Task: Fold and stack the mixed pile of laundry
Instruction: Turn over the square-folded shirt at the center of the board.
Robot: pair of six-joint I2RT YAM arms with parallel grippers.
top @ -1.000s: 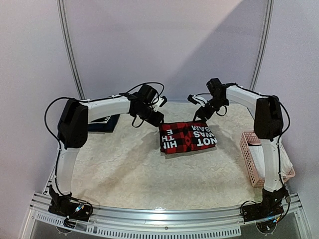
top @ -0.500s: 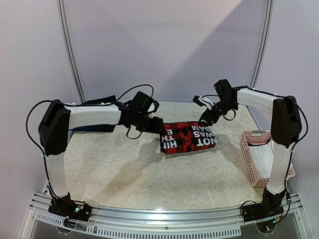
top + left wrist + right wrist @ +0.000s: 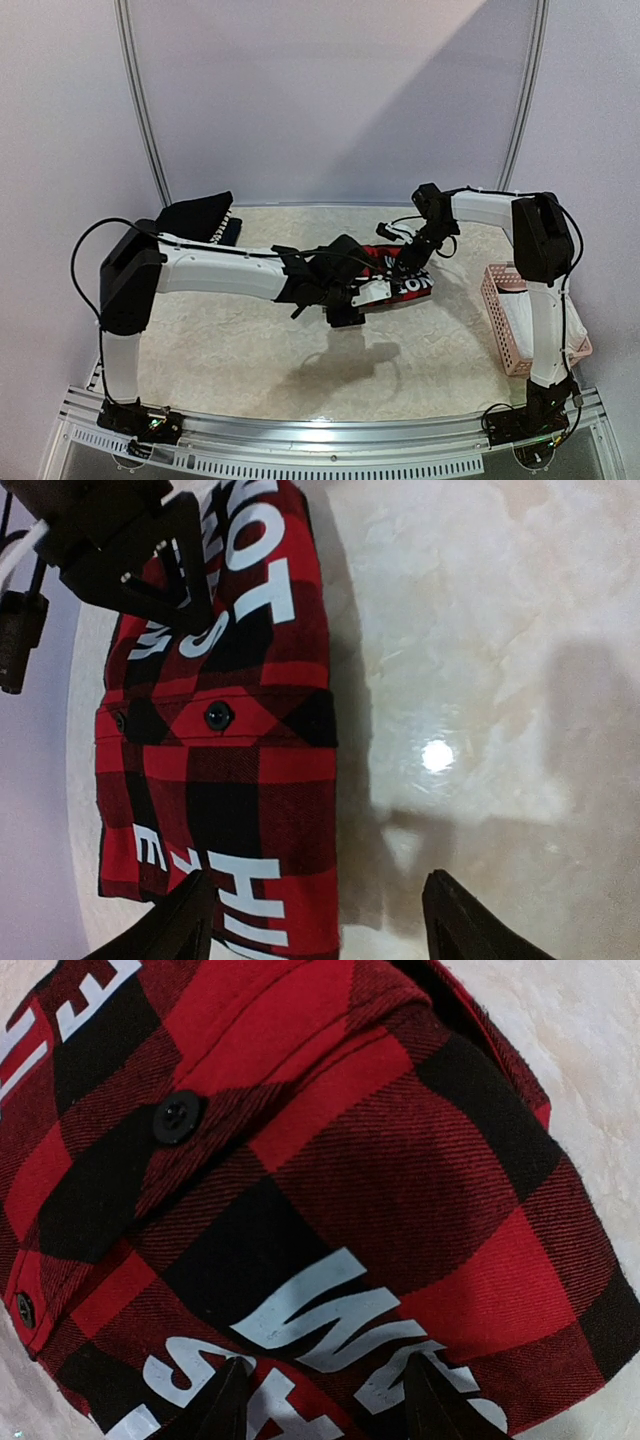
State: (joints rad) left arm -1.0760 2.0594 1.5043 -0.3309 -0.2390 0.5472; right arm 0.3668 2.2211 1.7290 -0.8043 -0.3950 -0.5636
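Centre of the cream textured table (image 3: pixel 250 350), and there's the red-and-black plaid flannel shirt (image 3: pixel 412 284), folded into a block with big white letters across it and lying flat. The left arm (image 3: pixel 220 272) is stretched right across the table from its own side, and from above it covers the shirt's left end.

Left gripper (image 3: pixel 320 925): jaws wide apart, clamped on nothing. One fingertip (image 3: pixel 190 920) hangs over the shirt's edge and the other over bare table, so the opening straddles that edge.

Over at the other end, the right gripper (image 3: pixel 325 1400) is down close on the cloth by the lettering. Its jaws are parted, with flat plaid showing between them. Whether the tips actually touch the fabric, I can't tell. The left wrist view catches it as a dark shape over the far end of the shirt.

Around them sits a heap of dark clothes (image 3: pixel 198 217) in the far left corner, well apart from the shirt. A pink slatted plastic basket (image 3: pixel 497 312) stands at the right edge beside the right arm, also apart from the shirt.
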